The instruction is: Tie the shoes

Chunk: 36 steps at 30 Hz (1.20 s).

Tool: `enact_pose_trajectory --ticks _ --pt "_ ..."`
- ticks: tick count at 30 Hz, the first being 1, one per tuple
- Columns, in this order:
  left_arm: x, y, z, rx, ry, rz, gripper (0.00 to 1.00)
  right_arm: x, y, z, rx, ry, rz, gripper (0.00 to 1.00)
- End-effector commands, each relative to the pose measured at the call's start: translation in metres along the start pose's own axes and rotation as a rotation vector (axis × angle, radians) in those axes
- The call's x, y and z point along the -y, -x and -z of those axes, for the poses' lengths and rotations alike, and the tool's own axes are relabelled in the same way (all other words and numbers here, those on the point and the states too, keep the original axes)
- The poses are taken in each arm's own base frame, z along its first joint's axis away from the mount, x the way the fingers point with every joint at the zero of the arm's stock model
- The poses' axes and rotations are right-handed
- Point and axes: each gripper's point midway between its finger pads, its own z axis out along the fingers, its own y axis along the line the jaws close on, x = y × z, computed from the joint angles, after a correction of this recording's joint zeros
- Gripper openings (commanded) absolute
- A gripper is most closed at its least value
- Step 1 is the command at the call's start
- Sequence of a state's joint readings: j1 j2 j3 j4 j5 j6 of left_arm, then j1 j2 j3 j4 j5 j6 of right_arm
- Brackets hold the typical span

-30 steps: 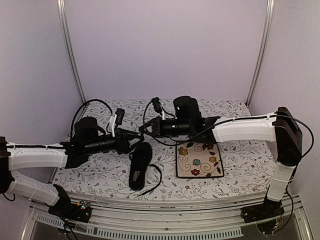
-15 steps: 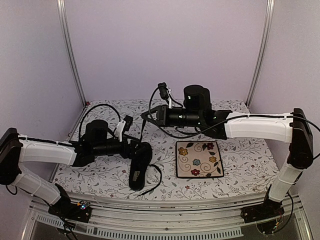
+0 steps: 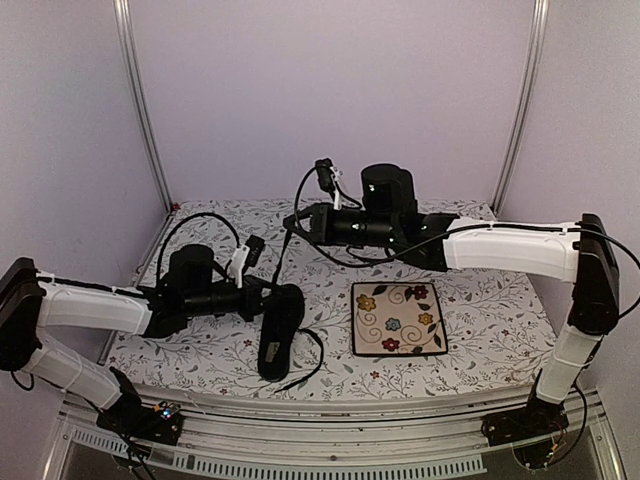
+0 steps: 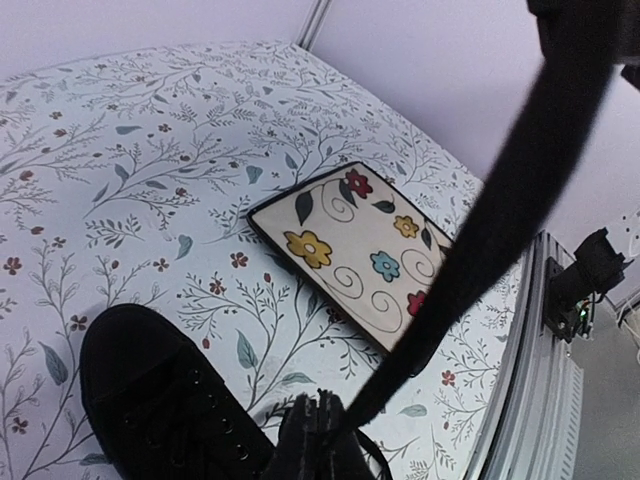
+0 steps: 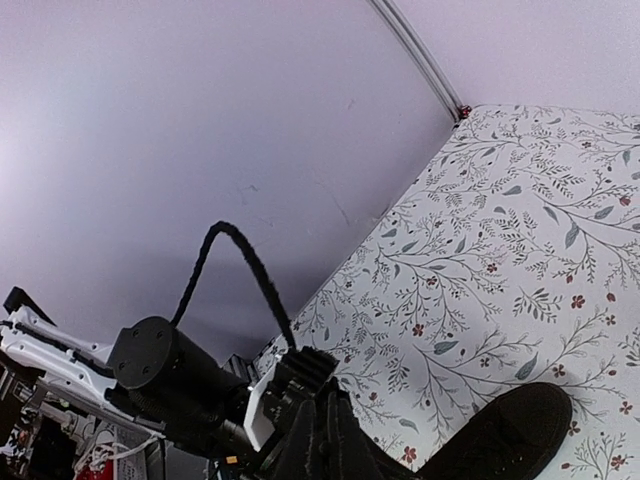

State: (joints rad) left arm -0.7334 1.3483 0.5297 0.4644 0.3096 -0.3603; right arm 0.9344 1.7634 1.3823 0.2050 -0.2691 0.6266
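**Right arm up, left arm pinching at the shoe**

Over the last second the right arm [image 3: 500, 250] has lifted away from the shoe [image 3: 276, 338] toward the far wall. The left arm [image 3: 90, 305] has reached in to the shoe, and its jaws, apart a moment ago, have come together. The floral-clothed table [image 3: 480, 335] carries a square flowered plate [image 3: 397, 318]. The black shoe lies just left of it, lengthwise from near to far — beside the plate, not touching. The right gripper [image 3: 293, 222] hangs high above the shoe's far end, its fingers [image 5: 322, 440] pressed together on a black lace [image 4: 500, 200] that runs down to the shoe. The left gripper [image 3: 268, 298] sits low over the eyelets, its fingers [image 4: 318, 440] pinched on the lace — in the left wrist view it slants up and away from their tips.
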Motion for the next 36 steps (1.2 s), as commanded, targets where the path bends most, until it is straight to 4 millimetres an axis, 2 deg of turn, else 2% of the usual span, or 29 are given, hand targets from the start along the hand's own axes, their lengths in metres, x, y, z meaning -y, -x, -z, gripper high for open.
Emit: enact_pose_trajectory --ticks 1,5,6,10,12,14,17,21,24,25,26,29,33,36 --pt "-0.004 0.003 0.009 0.048 0.033 0.027 0.0 0.055 -0.014 -0.029 -0.039 -0.168 0.017 0.02" --pt "-0.019 -0.005 0.006 0.003 0.094 0.078 0.0 0.085 -0.033 -0.056 -0.095 -0.22 0.024 0.05" --pt "-0.025 -0.007 0.006 -0.005 0.123 0.096 0.0 0.091 -0.038 -0.061 -0.106 -0.222 0.021 0.1" --pt "-0.052 -0.013 0.007 -0.014 0.203 0.187 0.0 0.114 -0.057 -0.075 -0.164 -0.218 0.004 0.46" --pt "-0.06 -0.018 0.006 -0.023 0.206 0.231 0.0 0.12 -0.06 -0.072 -0.176 -0.226 0.002 0.56" --pt "-0.066 -0.022 0.005 -0.036 0.205 0.265 0.0 0.121 -0.059 -0.063 -0.176 -0.244 0.026 0.62" --pt "-0.073 -0.026 0.004 -0.051 0.206 0.303 0.0 0.117 -0.061 -0.04 -0.181 -0.265 0.074 0.65" --pt "-0.082 -0.03 0.003 -0.077 0.201 0.366 0.0 0.121 -0.087 -0.001 -0.256 -0.319 0.093 0.64" --pt "-0.082 -0.029 0.001 -0.082 0.186 0.367 0.0 0.121 -0.125 0.022 -0.352 -0.373 0.08 0.63" --pt "-0.082 -0.028 0.0 -0.084 0.185 0.362 0.0 0.115 -0.135 0.025 -0.382 -0.379 0.078 0.62" --pt "-0.082 -0.029 0.0 -0.089 0.184 0.35 0.0 0.116 -0.153 0.032 -0.43 -0.401 0.067 0.61" --pt "-0.083 -0.029 -0.001 -0.104 0.185 0.324 0.0 0.109 -0.191 0.044 -0.541 -0.449 0.02 0.58" --pt "-0.082 -0.028 -0.001 -0.116 0.182 0.302 0.0 0.104 -0.228 0.055 -0.636 -0.523 -0.025 0.57" --pt "-0.081 -0.029 0.0 -0.121 0.175 0.301 0.0 0.097 -0.24 0.049 -0.667 -0.558 -0.037 0.55"
